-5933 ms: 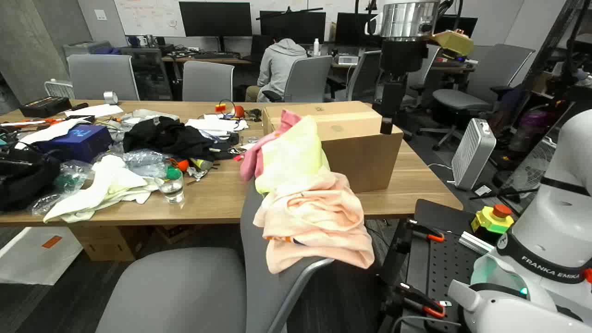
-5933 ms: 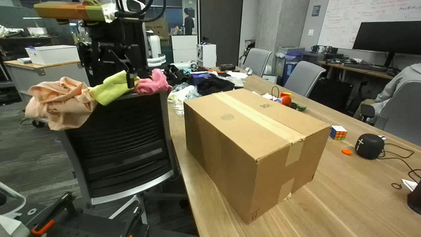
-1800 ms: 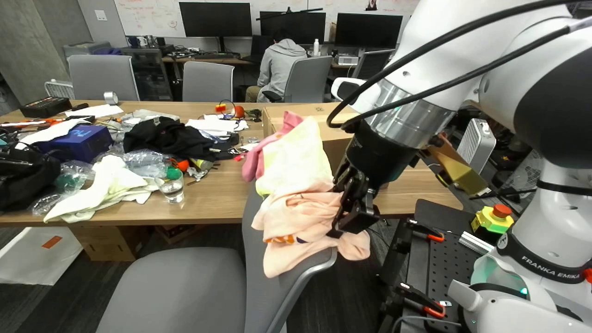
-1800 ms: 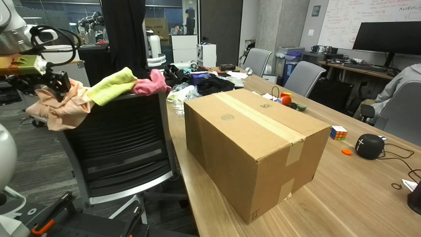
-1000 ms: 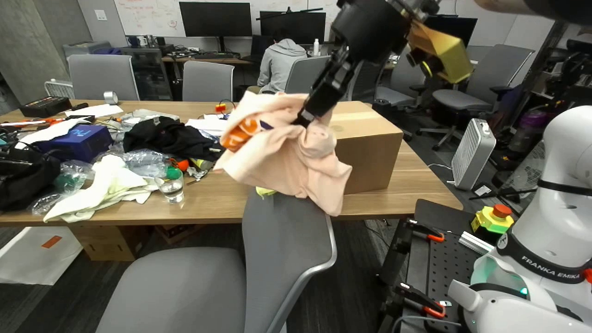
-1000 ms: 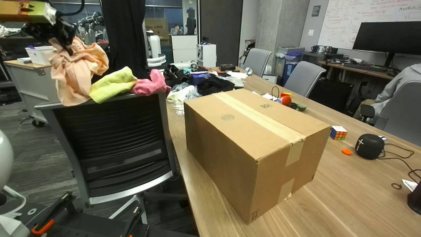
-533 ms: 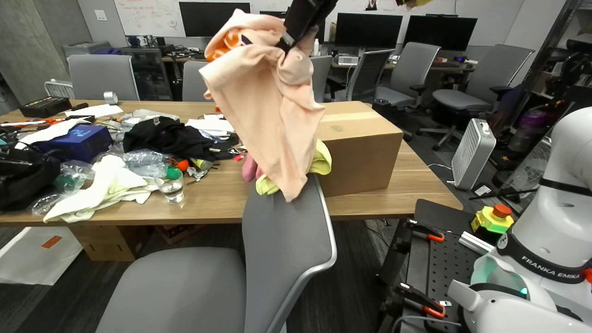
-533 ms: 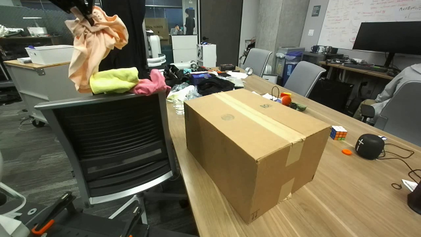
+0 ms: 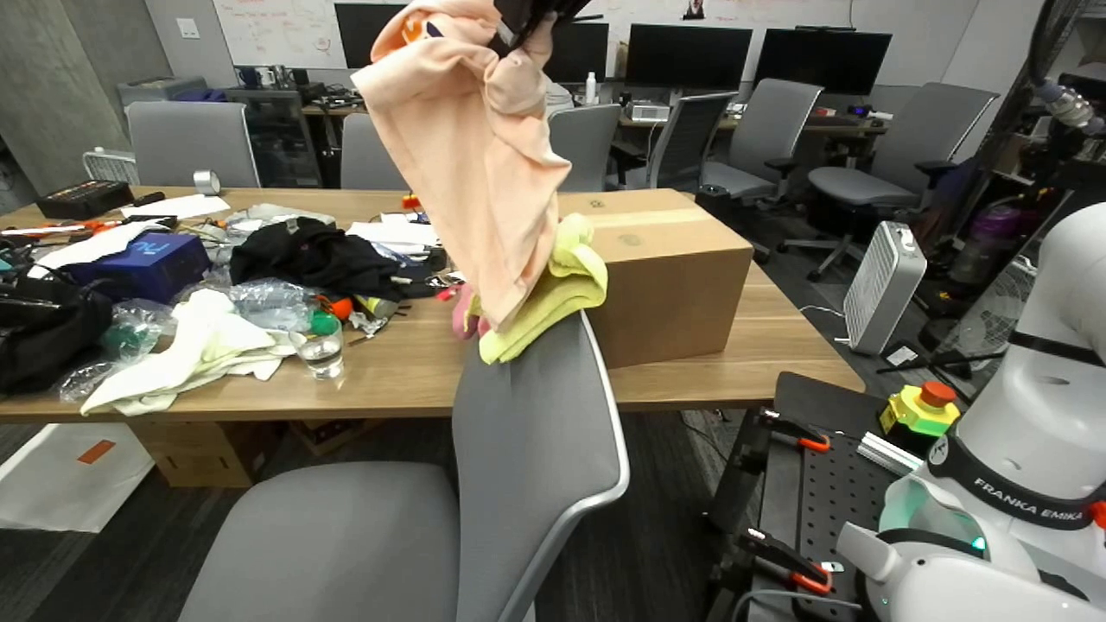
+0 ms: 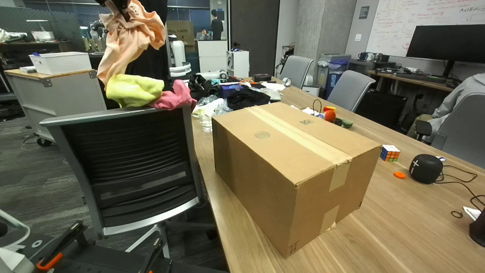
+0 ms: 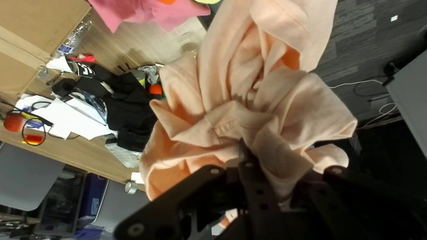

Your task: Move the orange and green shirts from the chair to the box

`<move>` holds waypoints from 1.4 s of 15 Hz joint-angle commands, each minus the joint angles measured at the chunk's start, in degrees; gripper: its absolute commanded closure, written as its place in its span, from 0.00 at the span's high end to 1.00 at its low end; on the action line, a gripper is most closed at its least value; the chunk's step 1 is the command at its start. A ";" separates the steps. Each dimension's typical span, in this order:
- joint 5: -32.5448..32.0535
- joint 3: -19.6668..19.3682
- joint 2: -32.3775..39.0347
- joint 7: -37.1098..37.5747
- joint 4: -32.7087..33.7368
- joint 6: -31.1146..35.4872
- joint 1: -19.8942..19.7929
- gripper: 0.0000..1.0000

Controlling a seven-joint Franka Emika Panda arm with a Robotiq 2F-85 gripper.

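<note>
I hold the orange shirt (image 9: pixel 471 147) clamped in my tool (image 10: pixel 123 13), the box (image 9: pixel 664 281) lying right of centre in both exterior views.

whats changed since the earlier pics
The gripper has taken hold of the orange shirt and lifted it from the chair back, up and toward the table. The yellow-green shirt has shifted and creased differently. The pink cloth and box look unmoved.
</note>
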 commanded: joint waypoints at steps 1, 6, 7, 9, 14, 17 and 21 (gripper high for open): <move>-1.89 0.90 2.32 4.83 3.69 -0.03 -1.32 0.05; -7.19 0.84 4.92 14.18 9.28 -2.18 -7.80 0.05; -8.95 0.60 5.25 16.17 10.27 -2.55 -9.73 0.05; -12.04 -0.84 7.64 18.81 13.85 -3.75 -13.54 0.05; -20.96 -4.34 12.57 28.33 19.22 -5.60 -20.85 0.05; -26.05 -7.54 13.73 32.99 21.56 -8.81 -22.33 0.05; -33.15 -10.65 16.14 37.92 24.32 -13.14 -22.56 0.06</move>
